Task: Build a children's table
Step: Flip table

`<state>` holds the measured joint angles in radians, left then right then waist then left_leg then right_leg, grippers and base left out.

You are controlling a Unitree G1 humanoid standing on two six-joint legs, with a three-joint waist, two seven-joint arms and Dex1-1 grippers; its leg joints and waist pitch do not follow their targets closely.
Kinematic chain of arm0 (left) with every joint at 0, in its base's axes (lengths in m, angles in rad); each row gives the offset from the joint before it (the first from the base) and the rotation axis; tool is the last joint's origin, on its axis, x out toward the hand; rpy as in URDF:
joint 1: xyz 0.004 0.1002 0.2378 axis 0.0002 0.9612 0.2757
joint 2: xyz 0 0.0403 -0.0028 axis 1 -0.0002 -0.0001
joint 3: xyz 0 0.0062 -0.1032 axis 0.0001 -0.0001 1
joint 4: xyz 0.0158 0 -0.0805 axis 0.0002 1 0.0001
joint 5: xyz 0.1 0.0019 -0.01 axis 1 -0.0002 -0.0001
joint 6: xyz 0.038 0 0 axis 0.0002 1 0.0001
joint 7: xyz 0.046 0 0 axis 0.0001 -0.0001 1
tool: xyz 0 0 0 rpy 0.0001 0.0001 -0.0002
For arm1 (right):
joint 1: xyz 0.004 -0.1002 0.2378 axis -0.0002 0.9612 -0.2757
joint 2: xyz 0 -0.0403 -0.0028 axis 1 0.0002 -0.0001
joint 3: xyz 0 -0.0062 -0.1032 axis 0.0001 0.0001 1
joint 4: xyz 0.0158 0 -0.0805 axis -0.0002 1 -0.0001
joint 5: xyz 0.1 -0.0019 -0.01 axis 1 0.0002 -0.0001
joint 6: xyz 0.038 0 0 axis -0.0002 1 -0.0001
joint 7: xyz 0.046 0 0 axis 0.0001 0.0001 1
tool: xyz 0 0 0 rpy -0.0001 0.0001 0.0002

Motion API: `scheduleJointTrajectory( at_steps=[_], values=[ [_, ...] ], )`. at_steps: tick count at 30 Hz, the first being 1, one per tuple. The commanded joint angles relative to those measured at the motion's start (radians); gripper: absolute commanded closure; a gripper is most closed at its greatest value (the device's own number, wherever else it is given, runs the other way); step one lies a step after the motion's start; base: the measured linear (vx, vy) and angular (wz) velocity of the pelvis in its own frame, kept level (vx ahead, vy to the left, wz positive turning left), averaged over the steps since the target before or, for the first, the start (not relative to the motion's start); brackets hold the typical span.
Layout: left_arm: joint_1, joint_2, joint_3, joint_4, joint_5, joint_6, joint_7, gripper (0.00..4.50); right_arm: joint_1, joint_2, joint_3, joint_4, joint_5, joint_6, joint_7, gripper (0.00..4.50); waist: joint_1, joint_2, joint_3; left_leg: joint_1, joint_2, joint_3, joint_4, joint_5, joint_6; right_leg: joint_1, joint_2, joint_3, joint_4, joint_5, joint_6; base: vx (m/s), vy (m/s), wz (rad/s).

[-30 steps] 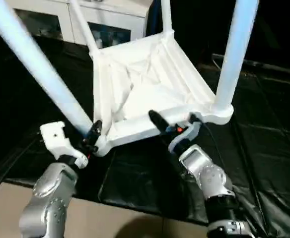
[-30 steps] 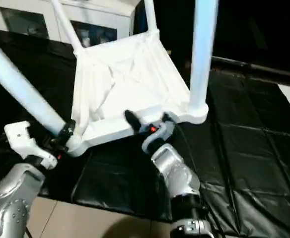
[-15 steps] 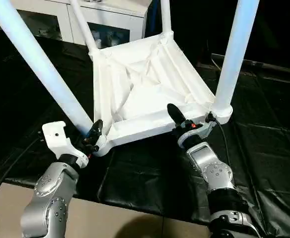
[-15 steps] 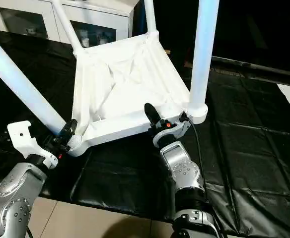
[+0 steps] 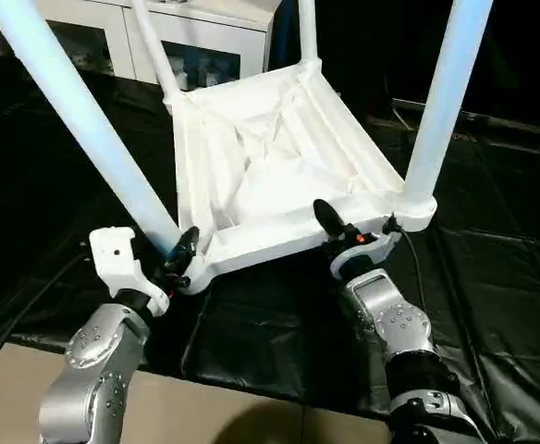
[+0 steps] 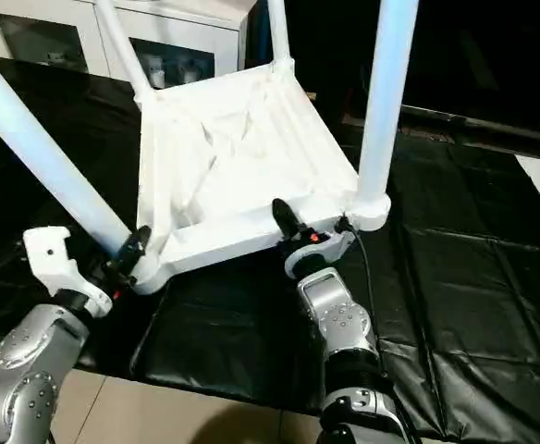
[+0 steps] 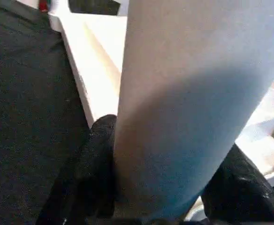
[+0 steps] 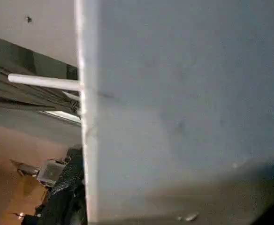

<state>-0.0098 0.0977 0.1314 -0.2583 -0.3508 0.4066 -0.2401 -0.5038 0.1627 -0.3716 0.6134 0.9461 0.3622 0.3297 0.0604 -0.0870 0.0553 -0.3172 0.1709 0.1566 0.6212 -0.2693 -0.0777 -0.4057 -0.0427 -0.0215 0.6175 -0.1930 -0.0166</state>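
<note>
1. While my left fingers pinch the lower-left leg, the upturned table sits mid-frame on black matting; twisting could unseat that leg.
2. My right fingers straddle the near rim; whether they clamp I cannot tell, so lifting might slip.

Black mats, creased and seamed, cover most of the floor. Nearer the camera runs a strip of bare beige floor. At the back stands a white cabinet with glass doors, small items dim behind the panes. To its right the room falls into darkness.
</note>
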Motion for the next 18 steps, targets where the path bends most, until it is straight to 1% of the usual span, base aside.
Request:
scheduleJointTrajectory(
  at_steps=[1,8,9,10,11,12,13,15,16,17,18],
  values=[
    [0.024,-0.02,-0.1,0.025,-0.024,0.034,-0.072,2.36,-0.109,0.124,0.007,-0.012,0.013,0.002,0.004,2.55,0.002,0.01,-0.051,-0.016,0.047,-0.006,-0.086,0.017,0.037,0.052,-0.086,0.043,-0.052,-0.072,-0.216,0.0,0.0,0.0],
    [0.028,-0.014,-0.08,0.032,0.004,0.006,-0.043,2.37,-0.105,0.116,0.017,-0.007,0.013,-0.007,0.015,2.57,0.0,0.011,-0.053,-0.016,0.048,-0.006,-0.085,0.036,0.045,0.052,-0.086,0.043,-0.05,-0.053,-0.217,0.0,0.0,0.0],
    [0.025,-0.015,-0.07,0.037,0.01,-0.003,-0.028,2.37,-0.104,0.114,0.019,-0.008,0.007,-0.013,0.017,2.57,0.0,0.014,-0.052,-0.016,0.048,-0.006,-0.085,0.035,0.045,0.052,-0.086,0.042,-0.05,-0.054,-0.218,0.0,0.0,0.0],
    [0.025,-0.017,-0.052,0.036,-0.007,-0.002,-0.031,2.37,-0.108,0.107,0.02,-0.007,-0.003,-0.025,0.018,2.57,0.0,0.013,-0.052,-0.016,0.048,-0.006,-0.085,0.032,0.045,0.051,-0.086,0.042,-0.052,-0.058,-0.218,0.0,0.0,0.0],
    [0.026,-0.015,-0.042,0.033,-0.019,0.001,-0.036,2.03,-0.112,0.1,0.018,-0.003,-0.01,-0.035,0.018,2.57,0.0,0.011,-0.052,-0.016,0.048,-0.005,-0.085,0.028,0.042,0.051,-0.086,0.043,-0.052,-0.064,-0.219,0.0,0.0,0.0],
    [0.031,-0.009,-0.033,0.028,-0.03,0.004,-0.046,1.82,-0.115,0.093,0.016,-0.004,-0.015,-0.044,0.017,2.57,0.0,0.013,-0.052,-0.016,0.047,-0.005,-0.085,0.027,0.041,0.052,-0.086,0.043,-0.051,-0.064,-0.22,0.0,0.0,0.0],
    [0.046,0.004,-0.024,0.016,-0.05,0.009,-0.07,1.69,-0.117,0.079,0.012,-0.009,-0.021,-0.054,0.014,2.57,-0.001,0.012,-0.053,-0.016,0.047,-0.005,-0.085,0.029,0.038,0.051,-0.086,0.042,-0.05,-0.061,-0.223,0.0,0.0,0.0],
    [0.059,0.014,-0.018,0.007,-0.062,0.01,-0.086,1.58,-0.116,0.069,0.011,-0.014,-0.025,-0.06,0.011,2.57,-0.003,0.011,-0.054,-0.018,0.046,-0.005,-0.084,0.041,0.038,0.052,-0.084,0.042,-0.047,-0.048,-0.224,0.0,0.0,0.0],
    [0.069,0.022,-0.015,0.0,-0.069,0.01,-0.098,1.46,-0.116,0.059,0.012,-0.016,-0.034,-0.067,0.009,2.57,-0.004,0.006,-0.058,-0.017,0.045,-0.004,-0.081,0.066,0.045,0.051,-0.082,0.041,-0.044,-0.017,-0.225,0.0,0.0,0.0],
    [0.088,0.035,-0.011,-0.011,-0.081,0.013,-0.119,1.33,-0.114,0.044,0.015,-0.023,-0.045,-0.075,0.009,2.57,-0.003,0.003,-0.062,-0.019,0.043,-0.003,-0.076,0.101,0.059,0.053,-0.082,0.041,-0.04,0.024,-0.229,0.0,0.0,0.0],
    [0.095,0.039,-0.009,-0.016,-0.085,0.014,-0.126,1.25,-0.114,0.039,0.016,-0.026,-0.048,-0.077,0.009,2.57,-0.001,0.005,-0.064,-0.02,0.041,-0.003,-0.074,0.123,0.066,0.052,-0.081,0.042,-0.035,0.051,-0.232,0.0,0.0,0.0]
  ],
)
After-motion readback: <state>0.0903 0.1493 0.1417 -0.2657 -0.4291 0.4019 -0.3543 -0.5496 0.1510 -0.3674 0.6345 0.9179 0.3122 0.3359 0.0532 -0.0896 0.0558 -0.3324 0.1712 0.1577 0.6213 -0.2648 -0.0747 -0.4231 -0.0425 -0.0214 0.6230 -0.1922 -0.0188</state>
